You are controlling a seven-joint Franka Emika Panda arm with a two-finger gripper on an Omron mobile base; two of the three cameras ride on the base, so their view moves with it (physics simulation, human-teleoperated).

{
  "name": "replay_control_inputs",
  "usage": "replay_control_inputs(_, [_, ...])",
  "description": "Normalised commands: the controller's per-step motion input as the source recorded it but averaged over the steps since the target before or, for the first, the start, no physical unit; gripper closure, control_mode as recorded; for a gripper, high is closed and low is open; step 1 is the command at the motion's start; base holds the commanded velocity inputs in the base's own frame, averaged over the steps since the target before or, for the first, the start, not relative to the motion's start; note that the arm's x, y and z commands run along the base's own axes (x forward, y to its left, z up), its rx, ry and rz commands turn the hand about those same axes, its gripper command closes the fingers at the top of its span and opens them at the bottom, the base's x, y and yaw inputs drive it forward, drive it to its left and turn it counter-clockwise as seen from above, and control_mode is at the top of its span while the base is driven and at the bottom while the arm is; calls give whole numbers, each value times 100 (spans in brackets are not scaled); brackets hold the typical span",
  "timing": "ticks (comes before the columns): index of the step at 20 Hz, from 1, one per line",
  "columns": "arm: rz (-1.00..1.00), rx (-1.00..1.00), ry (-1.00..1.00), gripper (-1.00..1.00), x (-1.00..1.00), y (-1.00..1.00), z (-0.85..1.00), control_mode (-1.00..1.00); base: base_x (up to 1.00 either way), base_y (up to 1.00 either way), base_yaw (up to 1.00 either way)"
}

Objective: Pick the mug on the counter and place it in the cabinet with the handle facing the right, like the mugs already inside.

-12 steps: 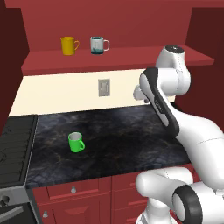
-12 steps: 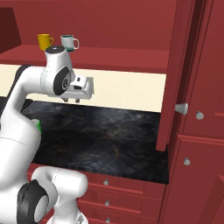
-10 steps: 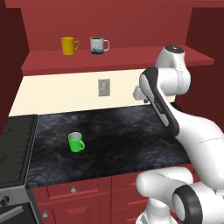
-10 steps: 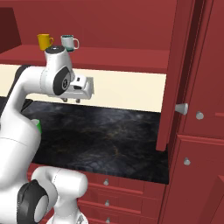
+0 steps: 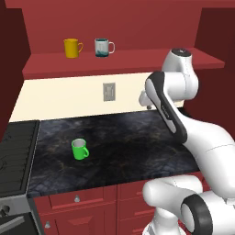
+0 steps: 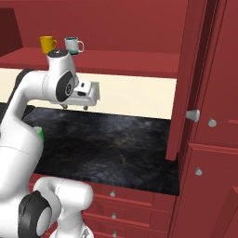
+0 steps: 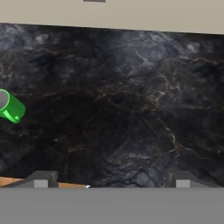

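1. The surface is a black, pale-veined slab across the middle of the left base view, running from a dark stove at the left edge to the arm at the right.
2. A cream wall rises behind it, with a grey outlet plate at centre.
3. The cabinet fills the top of the frame; its red shelf runs just above the cream wall.
4. Red drawers with round knobs sit below the surface; in the right base view a tall red door stands open at the right.
5. The tool hangs above the surface near the wall in the upper left of the right base view, jaws spread wide and holding nothing.
6. A yellow mug and a white-and-teal mug stand side by side on the shelf, upper left, handles to the right.
7. The mug stands upright on the surface, lower left, well apart from the tool; its handle points to the lower right of the frame.
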Motion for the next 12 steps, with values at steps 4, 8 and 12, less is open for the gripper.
replay_control_inputs(4, [0, 2, -1, -100, -6, 1, -13, -100, 0, 0, 0])
replay_control_inputs(8, [1, 2, -8, -100, -29, 9, -4, -100, 0, 0, 0])
replay_control_inputs(12, [5, 1, -12, -100, -43, 20, 0, -100, 0, 0, 0])
